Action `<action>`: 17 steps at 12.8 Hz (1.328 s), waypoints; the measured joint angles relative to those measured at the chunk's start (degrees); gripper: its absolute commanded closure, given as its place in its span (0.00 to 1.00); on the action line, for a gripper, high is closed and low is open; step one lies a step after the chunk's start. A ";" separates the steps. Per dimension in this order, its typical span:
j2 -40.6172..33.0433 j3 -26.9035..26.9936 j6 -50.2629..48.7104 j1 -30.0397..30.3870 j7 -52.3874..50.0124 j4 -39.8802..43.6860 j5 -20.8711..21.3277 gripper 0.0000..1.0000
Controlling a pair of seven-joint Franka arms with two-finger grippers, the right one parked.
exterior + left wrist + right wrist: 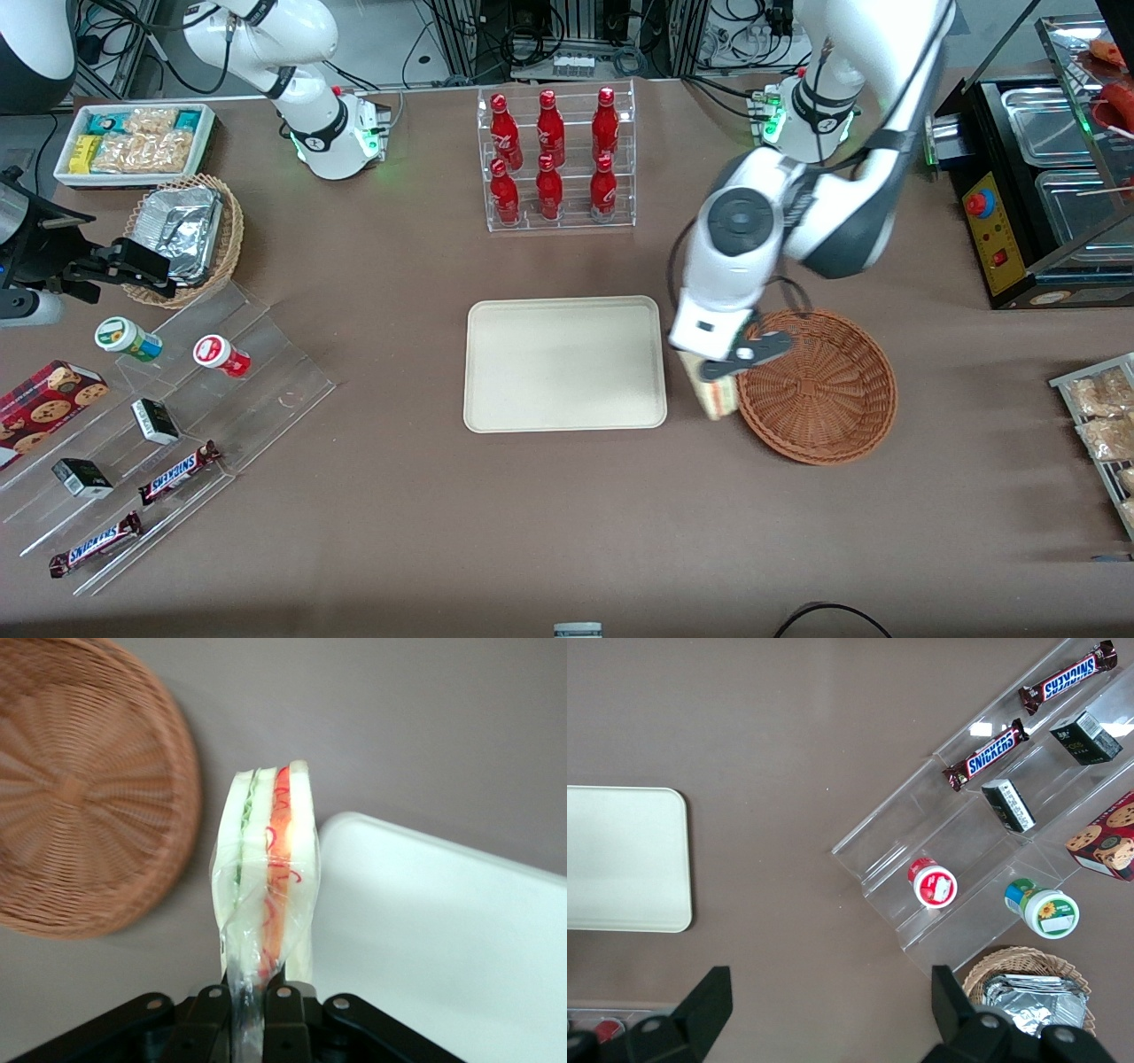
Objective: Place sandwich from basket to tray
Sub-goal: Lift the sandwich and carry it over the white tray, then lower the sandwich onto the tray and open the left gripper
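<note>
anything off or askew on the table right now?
Nothing spilled or damaged. The pincer is shut on the sandwich, holding its plastic wrap at one end, above the bare table between the basket and the tray. On the clear stepped stand, two small jars lie on their sides.

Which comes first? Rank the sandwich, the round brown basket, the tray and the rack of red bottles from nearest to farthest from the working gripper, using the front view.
1. Sandwich: held in the gripper, between basket and tray.
2. Basket: right beside the gripper, toward the working arm's end.
3. Tray: beside it, toward the parked arm; nearly ties the basket.
4. Bottle rack: farther from the camera.
</note>
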 measured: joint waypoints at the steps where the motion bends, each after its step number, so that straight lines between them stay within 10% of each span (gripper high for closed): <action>1: 2.08 -0.05 0.05 -1.92 0.00 1.52 -0.04 1.00; 14: 15.43 -0.14 10.18 -10.98 0.47 6.47 -0.10 1.00; 15: 15.67 -0.13 10.24 -10.98 0.56 6.47 -0.10 0.92; 17: 15.92 -0.13 10.88 -10.98 0.70 6.48 -0.10 0.07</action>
